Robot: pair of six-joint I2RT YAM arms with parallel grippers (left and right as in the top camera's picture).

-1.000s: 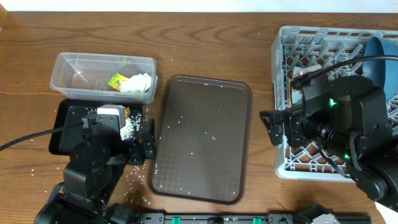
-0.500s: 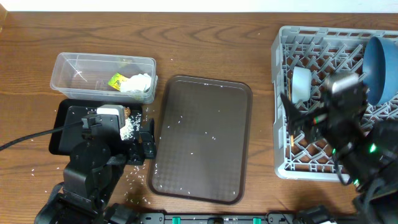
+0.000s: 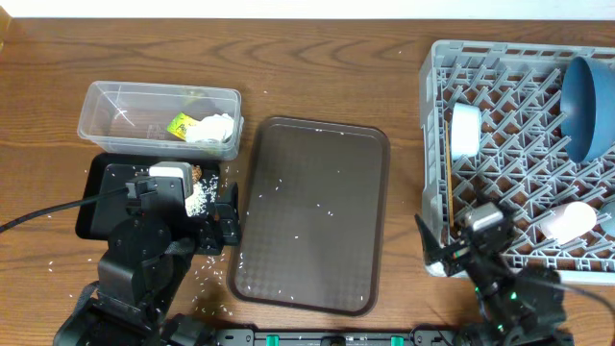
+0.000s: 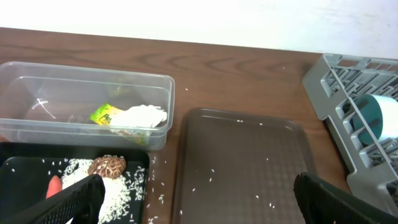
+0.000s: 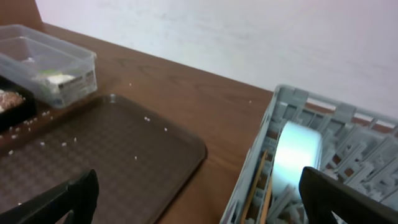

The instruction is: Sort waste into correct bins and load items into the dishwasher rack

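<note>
The grey dishwasher rack holds the blue dish, a white bowl on its side, the chopsticks and a pale cup. Inside the clear tub lie the wrapper and the tissue. On the black tray sit rice, a brown food piece and a carrot tip. My left gripper hangs open at that tray's right edge. My right gripper is open and empty by the rack's front left corner.
A brown serving tray lies between the bins and the rack, dotted with stray rice grains. More grains are scattered on the wooden table near the black tray's front edge. The rack runs off the right edge of view.
My right arm has moved down to the rack's front left corner, uncovering the bowl, chopsticks and pale cup. The left arm has not moved.
</note>
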